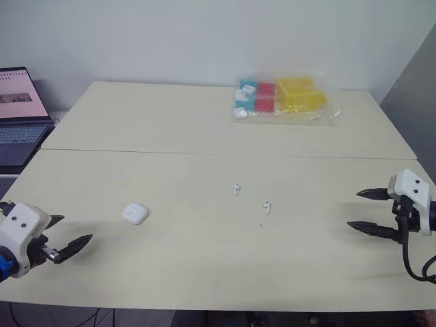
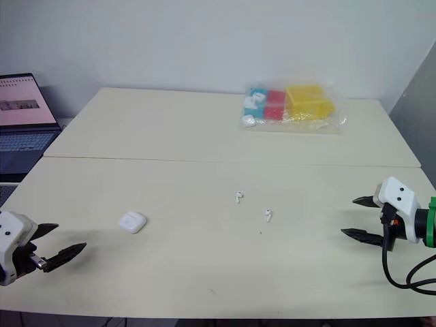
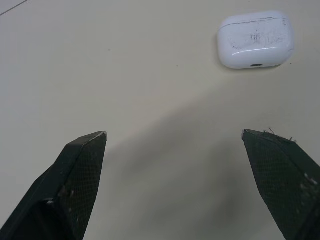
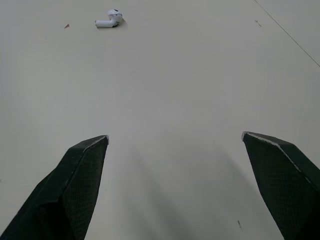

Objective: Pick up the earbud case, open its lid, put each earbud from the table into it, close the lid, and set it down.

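Two earbuds lie near the middle of the worktop [image 1: 170, 184]: the left earbud [image 1: 236, 189] and the right earbud [image 1: 266, 207]. The closed earbud case [image 1: 135, 213] sits well to their left. The left tool [image 1: 75, 229], near the case, and the right tool [image 1: 354, 209] both have their fingers spread wide apart.

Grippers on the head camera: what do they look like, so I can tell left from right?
Both have a white boxy housing with two small dark dots and two black tapered fingers with a woven texture. The left gripper has a blue part behind its housing. The right gripper has a green ring behind its housing and a black cable looping below.
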